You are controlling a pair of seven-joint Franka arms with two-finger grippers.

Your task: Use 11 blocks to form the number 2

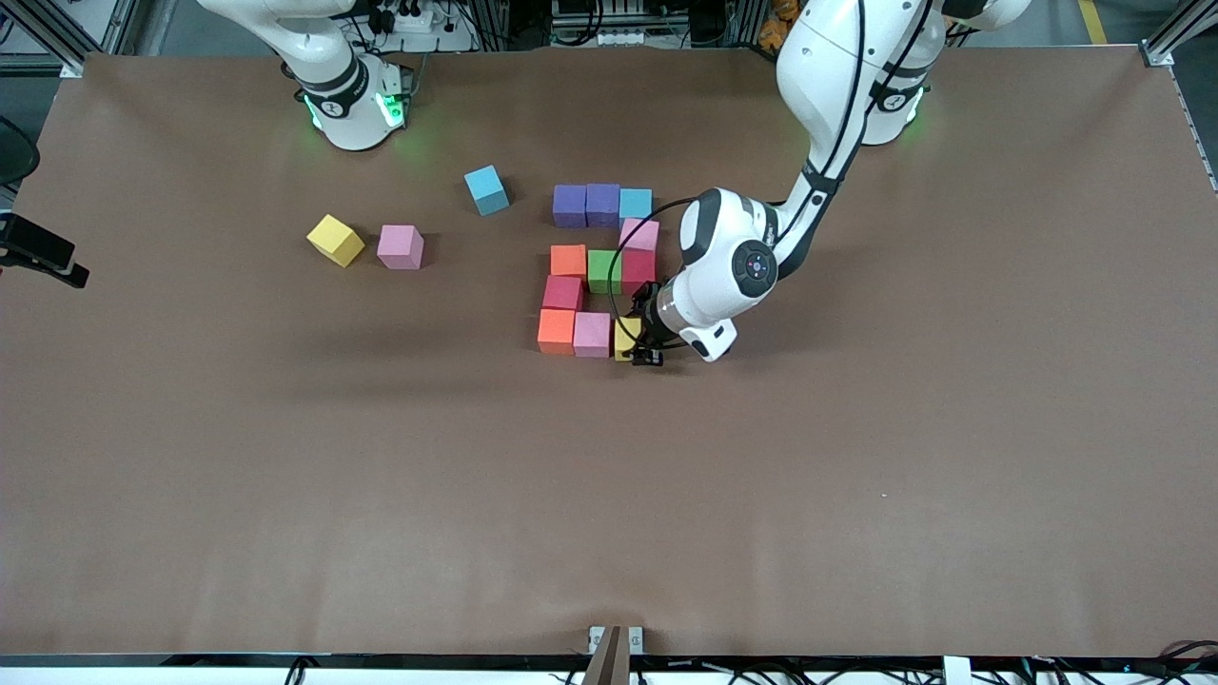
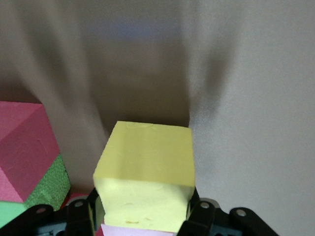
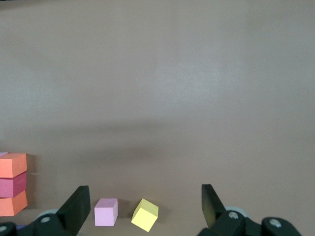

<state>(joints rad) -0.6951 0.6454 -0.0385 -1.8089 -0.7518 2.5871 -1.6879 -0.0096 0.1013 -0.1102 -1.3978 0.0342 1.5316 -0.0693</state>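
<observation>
The number 2 (image 1: 599, 271) lies mid-table, built of blocks: two purple and a light blue in the row farthest from the front camera, then pink, then orange, green, red (image 2: 22, 147), then red, then orange and pink. My left gripper (image 1: 645, 354) is shut on a yellow block (image 1: 626, 337) that sits on the table at the end of the nearest row, beside the pink block (image 1: 592, 334). In the left wrist view the yellow block (image 2: 145, 177) fills the gap between the fingers (image 2: 202, 214). My right gripper (image 3: 145, 206) is open, high up, and waits at the left edge of the front view.
Three loose blocks lie toward the right arm's end of the table: a light blue one (image 1: 487, 189), a pink one (image 1: 401, 246) and a yellow one (image 1: 335, 239). The last two also show in the right wrist view, pink (image 3: 106, 212) and yellow (image 3: 145, 215).
</observation>
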